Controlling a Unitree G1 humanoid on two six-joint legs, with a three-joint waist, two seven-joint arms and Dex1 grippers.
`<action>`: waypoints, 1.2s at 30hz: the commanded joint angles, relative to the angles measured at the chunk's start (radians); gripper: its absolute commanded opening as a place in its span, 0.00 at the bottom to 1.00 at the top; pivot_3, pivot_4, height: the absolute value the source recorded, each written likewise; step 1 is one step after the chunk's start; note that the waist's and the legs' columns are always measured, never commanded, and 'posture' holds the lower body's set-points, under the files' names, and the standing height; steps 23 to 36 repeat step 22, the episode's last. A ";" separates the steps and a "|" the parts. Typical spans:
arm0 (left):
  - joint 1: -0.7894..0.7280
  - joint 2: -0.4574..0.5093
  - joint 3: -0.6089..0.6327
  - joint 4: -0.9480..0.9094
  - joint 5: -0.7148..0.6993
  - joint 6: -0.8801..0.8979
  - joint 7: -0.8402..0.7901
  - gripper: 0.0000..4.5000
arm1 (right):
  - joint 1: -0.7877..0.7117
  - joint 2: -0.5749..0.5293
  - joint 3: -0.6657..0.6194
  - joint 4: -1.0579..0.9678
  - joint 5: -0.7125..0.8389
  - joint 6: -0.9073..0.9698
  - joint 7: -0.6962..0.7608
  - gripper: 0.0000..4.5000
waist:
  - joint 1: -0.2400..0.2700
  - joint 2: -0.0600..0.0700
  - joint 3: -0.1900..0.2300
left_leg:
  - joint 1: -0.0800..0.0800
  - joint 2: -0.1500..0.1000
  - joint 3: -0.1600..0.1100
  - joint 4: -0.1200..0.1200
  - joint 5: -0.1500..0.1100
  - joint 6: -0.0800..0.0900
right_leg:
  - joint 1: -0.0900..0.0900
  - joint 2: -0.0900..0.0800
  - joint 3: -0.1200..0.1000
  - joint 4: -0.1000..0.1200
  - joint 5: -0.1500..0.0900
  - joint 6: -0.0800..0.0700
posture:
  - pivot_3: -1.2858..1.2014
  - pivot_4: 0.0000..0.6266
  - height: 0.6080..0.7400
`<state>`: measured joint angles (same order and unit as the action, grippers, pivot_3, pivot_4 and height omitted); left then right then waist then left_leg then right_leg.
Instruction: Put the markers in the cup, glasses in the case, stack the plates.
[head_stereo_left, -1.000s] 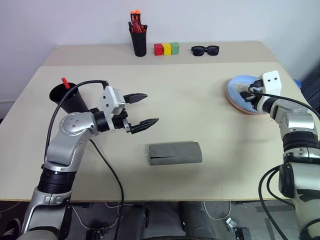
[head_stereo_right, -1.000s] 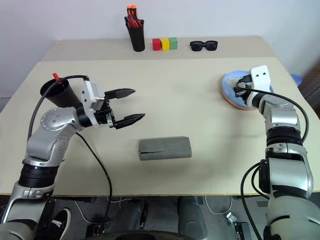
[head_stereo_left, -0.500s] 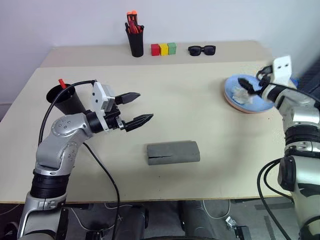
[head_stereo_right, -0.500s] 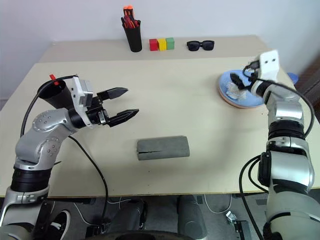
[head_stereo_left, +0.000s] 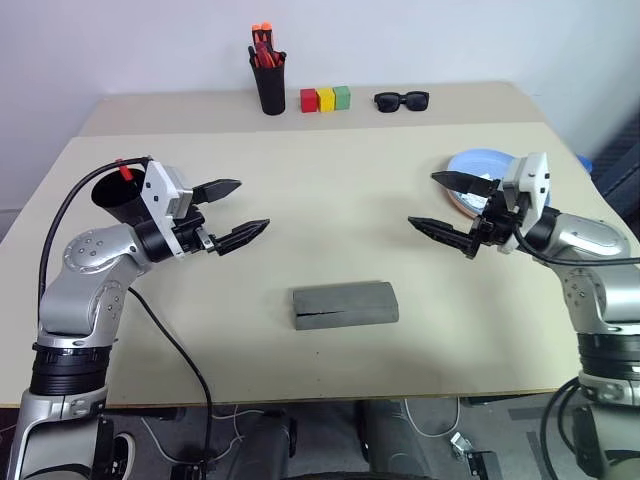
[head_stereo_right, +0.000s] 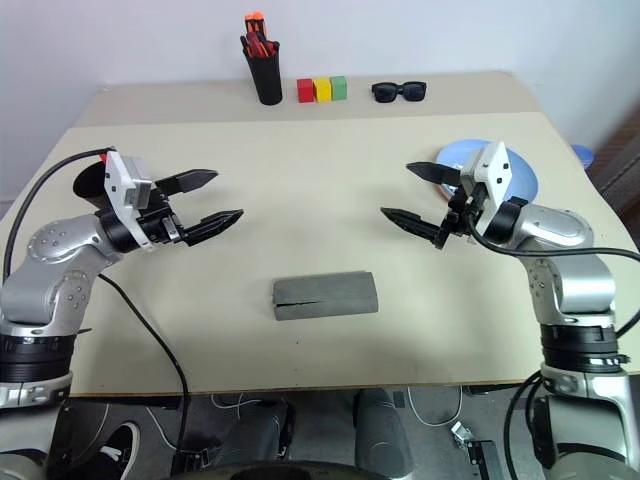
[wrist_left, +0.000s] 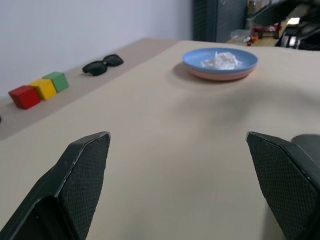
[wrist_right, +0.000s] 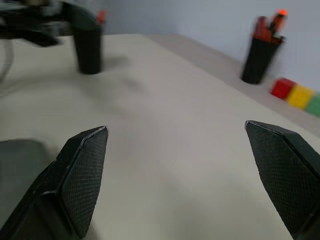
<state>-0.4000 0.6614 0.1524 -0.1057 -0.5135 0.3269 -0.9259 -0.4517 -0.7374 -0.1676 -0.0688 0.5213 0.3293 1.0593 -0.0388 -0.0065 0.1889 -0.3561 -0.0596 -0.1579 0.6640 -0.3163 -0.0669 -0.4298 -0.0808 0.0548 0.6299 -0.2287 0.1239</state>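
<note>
We see both pincers gaping wide and empty above the bench (head_stereo_left: 330, 200), tips turned toward each other: the left pincer (head_stereo_left: 232, 211) just beside the cup (head_stereo_left: 120, 197), the right pincer (head_stereo_left: 448, 210) near the plates (wrist_left: 220, 64). The cup holds a red-tipped marker (head_stereo_left: 125, 169). The blue plate sits on the pink one at the bench's right, with something white and crumpled on top. The grey case (head_stereo_left: 345, 304) lies shut between the arms, nearer us. Pen holder (head_stereo_left: 269, 86), blocks (head_stereo_left: 325, 98) and sunglasses (head_stereo_left: 401, 100) line the far edge.
</note>
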 joint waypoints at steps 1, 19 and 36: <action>0.037 0.006 0.044 -0.039 -0.009 -0.036 -0.004 1.00 | -0.012 -0.022 0.001 -0.028 -0.007 -0.005 0.010 0.99 | -0.001 0.000 0.000 | 0.000 0.000 0.000 0.000 0.000 0.000 | 0.000 0.000 0.000 0.000 0.000 0.000 | 0.52 0.24 1.00; 0.040 -0.092 -0.042 0.016 0.034 -0.116 -0.027 1.00 | 0.039 -0.099 -0.048 -0.097 0.005 0.060 -0.014 0.99 | 0.028 0.000 0.000 | 0.000 0.000 0.000 0.000 0.000 0.000 | 0.000 0.000 0.000 0.000 0.000 0.000 | 0.52 0.24 1.00; 0.014 -0.095 -0.051 0.051 0.040 -0.130 -0.045 1.00 | 0.056 -0.093 -0.054 -0.115 0.001 0.059 -0.038 0.99 | 0.027 0.000 0.000 | 0.000 0.000 0.000 0.000 0.000 0.000 | 0.001 0.000 0.000 -0.001 0.000 0.000 | 0.52 0.24 1.00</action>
